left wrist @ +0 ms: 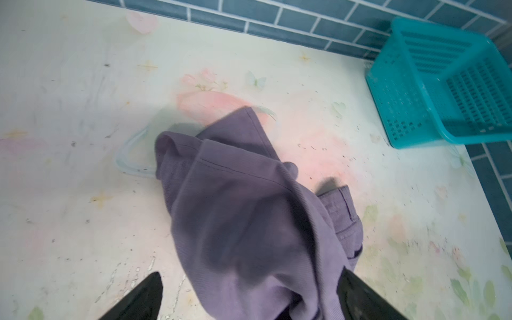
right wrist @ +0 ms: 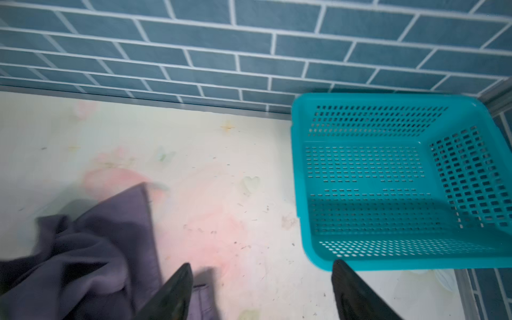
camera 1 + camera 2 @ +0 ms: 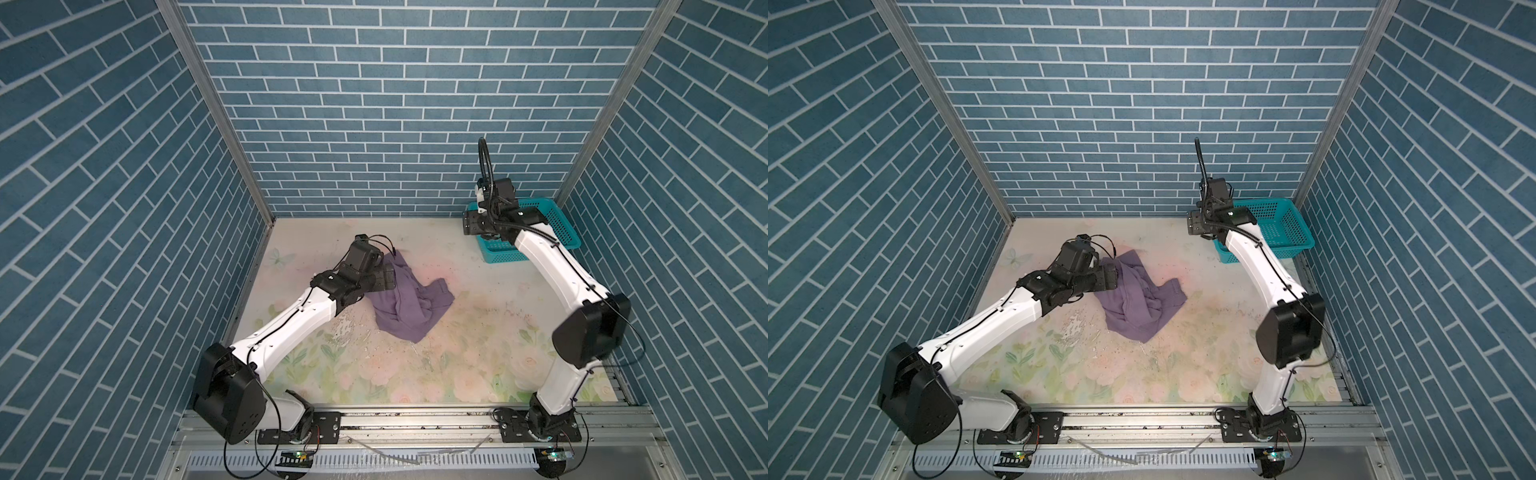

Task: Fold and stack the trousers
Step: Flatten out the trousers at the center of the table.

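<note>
The trousers (image 3: 409, 307) (image 3: 1138, 301) are a crumpled muted-purple heap on the floral table, left of centre in both top views. My left gripper (image 3: 387, 282) (image 3: 1113, 277) sits at the heap's left edge. In the left wrist view this gripper (image 1: 250, 274) is open, jaws wide apart, with a raised fold of the trousers (image 1: 235, 207) lying loosely between the black fingers (image 1: 144, 299). My right gripper (image 3: 470, 225) (image 3: 1195, 224) hangs near the back, beside the basket. It is open (image 2: 262, 263) with only bare table between its fingers; the trousers (image 2: 83, 249) lie off to one side.
A teal mesh basket (image 3: 561, 224) (image 3: 1292, 224) (image 1: 401, 110) (image 2: 297, 166) stands in the back right corner with nothing in it. Blue brick-patterned walls close in the back and both sides. A metal rail with both arm bases runs along the front edge.
</note>
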{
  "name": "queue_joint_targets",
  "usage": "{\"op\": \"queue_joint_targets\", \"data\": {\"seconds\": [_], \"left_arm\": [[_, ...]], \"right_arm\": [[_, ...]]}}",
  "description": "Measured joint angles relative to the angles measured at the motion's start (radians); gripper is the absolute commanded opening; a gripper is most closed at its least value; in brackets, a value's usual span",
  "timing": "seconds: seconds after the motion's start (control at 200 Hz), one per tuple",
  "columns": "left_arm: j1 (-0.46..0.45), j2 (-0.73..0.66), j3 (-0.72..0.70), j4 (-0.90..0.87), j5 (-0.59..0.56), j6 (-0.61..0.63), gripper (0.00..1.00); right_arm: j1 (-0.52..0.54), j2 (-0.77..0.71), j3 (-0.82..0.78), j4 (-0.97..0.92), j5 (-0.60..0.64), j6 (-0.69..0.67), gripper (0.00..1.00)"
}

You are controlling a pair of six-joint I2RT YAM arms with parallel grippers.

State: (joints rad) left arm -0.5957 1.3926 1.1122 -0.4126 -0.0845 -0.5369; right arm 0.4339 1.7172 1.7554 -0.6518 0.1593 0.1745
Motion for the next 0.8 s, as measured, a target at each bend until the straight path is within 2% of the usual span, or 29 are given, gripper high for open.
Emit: {"op": "queue_joint_targets", "data": {"seconds": [0.125,0.17,0.21,0.25,0.27,0.31,0.375,0.47,0.58,0.68,0.8], "left_arm": [[-0.035,0.064,0.005,0.037,0.045,0.001,0.93],[-0.035,0.104,0.006,0.053,0.063,-0.003,0.86],[-0.035,0.136,0.006,0.065,0.077,-0.006,0.71],[-0.035,0.17,0.011,0.071,0.096,-0.011,0.43],[-0.034,0.19,0.017,0.074,0.107,-0.016,0.33],[-0.033,0.225,0.036,0.075,0.133,-0.021,0.19],[-0.034,0.283,0.092,0.069,0.185,-0.029,0.07],[-0.049,0.344,0.228,0.039,0.246,-0.026,0.0],[-0.082,0.355,0.417,-0.013,0.288,-0.013,0.0],[-0.097,0.297,0.534,-0.035,0.312,-0.003,0.0],[-0.07,0.15,0.557,-0.07,0.279,0.013,0.0]], "right_arm": [[0.074,-0.195,-0.263,0.094,-0.084,0.036,0.76],[0.077,-0.244,-0.352,0.117,-0.116,0.052,0.76],[0.074,-0.283,-0.423,0.123,-0.133,0.066,0.76],[0.07,-0.315,-0.479,0.121,-0.139,0.075,0.75],[0.069,-0.33,-0.502,0.119,-0.138,0.079,0.75],[0.067,-0.36,-0.542,0.11,-0.135,0.084,0.76],[0.064,-0.417,-0.598,0.1,-0.118,0.09,0.76],[0.062,-0.517,-0.675,0.092,-0.082,0.099,0.75],[0.061,-0.586,-0.723,0.082,-0.046,0.117,0.74],[0.06,-0.595,-0.727,0.076,-0.021,0.121,0.73],[0.06,-0.583,-0.727,0.077,-0.005,0.125,0.73]]}}
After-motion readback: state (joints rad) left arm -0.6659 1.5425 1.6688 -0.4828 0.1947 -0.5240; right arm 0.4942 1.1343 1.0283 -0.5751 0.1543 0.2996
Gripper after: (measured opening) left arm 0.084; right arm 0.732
